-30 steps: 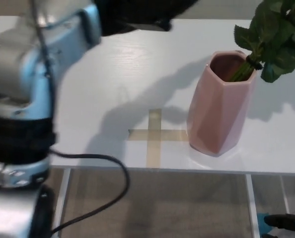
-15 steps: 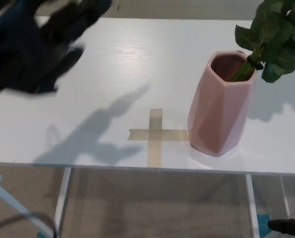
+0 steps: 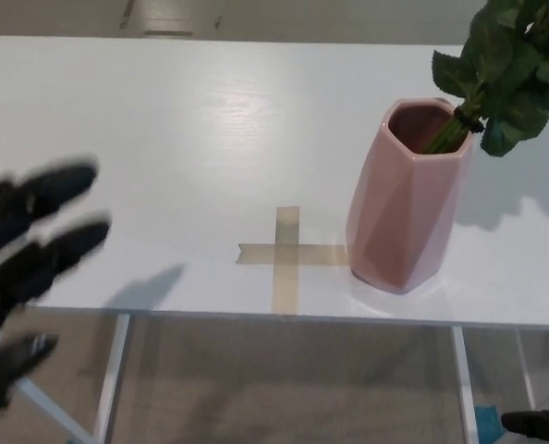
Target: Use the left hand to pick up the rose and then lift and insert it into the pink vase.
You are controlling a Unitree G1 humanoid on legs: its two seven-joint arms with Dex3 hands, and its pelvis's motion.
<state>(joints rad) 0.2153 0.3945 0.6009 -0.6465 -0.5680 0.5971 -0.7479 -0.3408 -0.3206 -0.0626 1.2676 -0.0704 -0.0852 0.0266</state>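
Note:
The pink vase point(image 3: 407, 199) stands upright on the white table point(image 3: 191, 129), right of a tape cross point(image 3: 286, 254). The rose's green stem and leaves point(image 3: 506, 65) stick out of the vase mouth and lean toward the upper right; the bloom is out of frame. My left hand point(image 3: 25, 268) is at the left edge, low over the table's front edge, blurred, its black fingers point(image 3: 43, 190) spread apart and holding nothing. It is far from the vase. A small black part point(image 3: 538, 424) shows at the bottom right corner, too little to identify.
The table's front edge runs across the lower frame, with white frame legs point(image 3: 108, 379) and a mesh surface beneath. A blue scrap point(image 3: 487, 421) lies on the floor at the lower right.
My left arm has drawn back from over the table's far left toward the near left edge and lower, empty. The vase and rose stay as they were.

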